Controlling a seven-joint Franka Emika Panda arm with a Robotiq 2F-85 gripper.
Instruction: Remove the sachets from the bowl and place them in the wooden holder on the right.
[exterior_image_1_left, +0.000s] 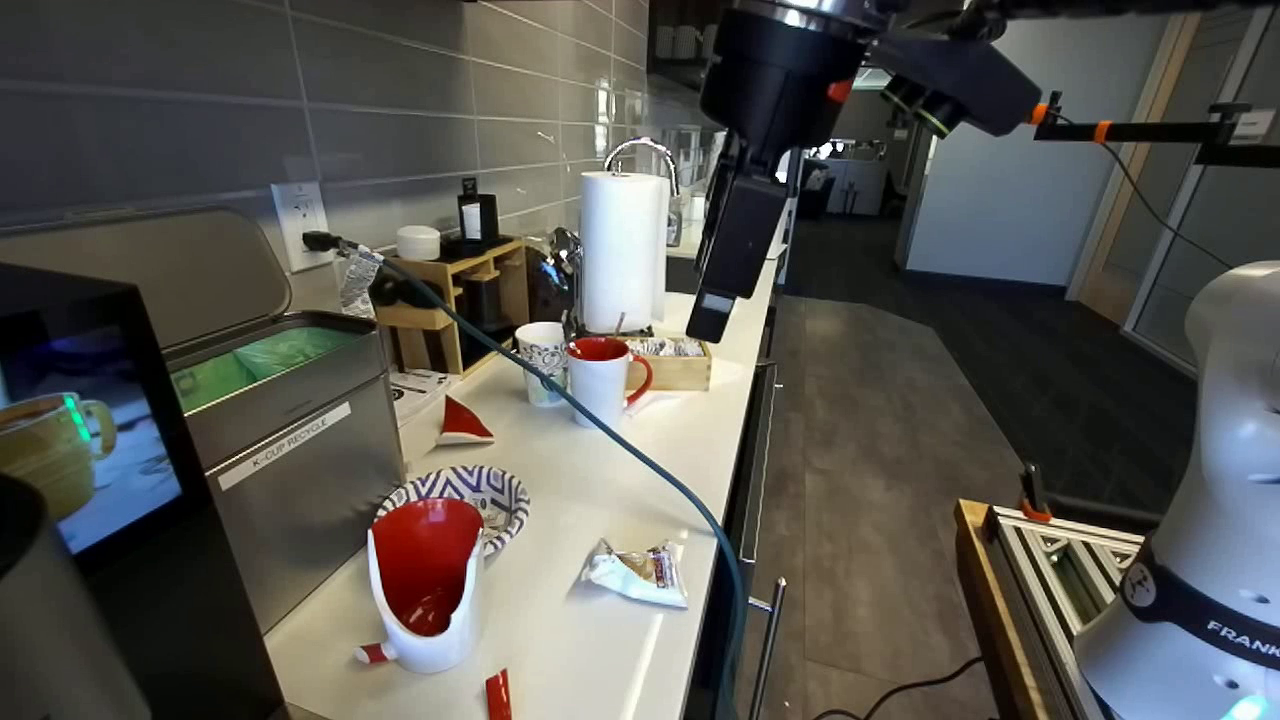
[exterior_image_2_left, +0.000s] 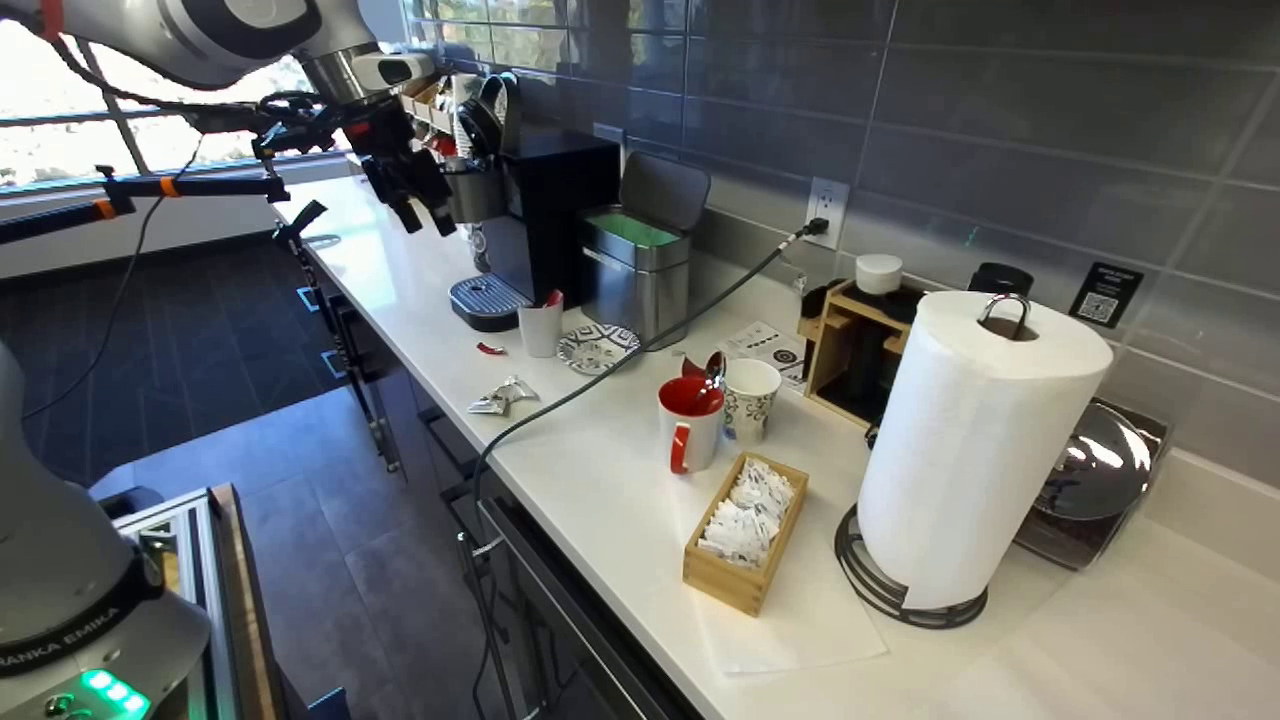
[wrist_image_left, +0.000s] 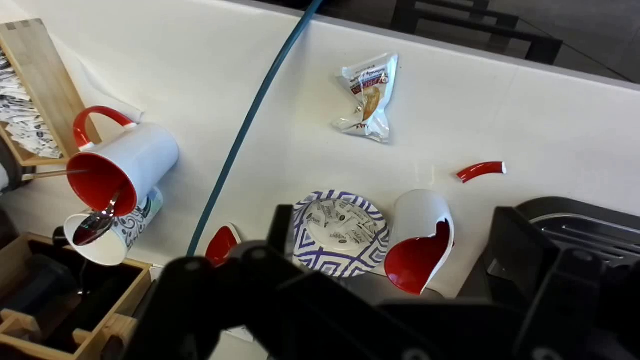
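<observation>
Several printed sachets (wrist_image_left: 342, 225) lie in the patterned bowl (wrist_image_left: 345, 265); judged light, limp and slippery, best pinched singly by a lifted edge, without pressing the bowl. Wrist view: broken mug (wrist_image_left: 417, 232) at the bowl's 3 o'clock, just beside; wooden holder (wrist_image_left: 55, 82), containing white packets (wrist_image_left: 25, 110), at 10 o'clock, well apart. Gripper (exterior_image_2_left: 428, 218) overhead, jaws spread wide, holding nothing.

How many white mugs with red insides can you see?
2: the whole mug stands beside the wooden holder, and the broken mug stands beside the patterned bowl. Others could be hidden from view.
</observation>
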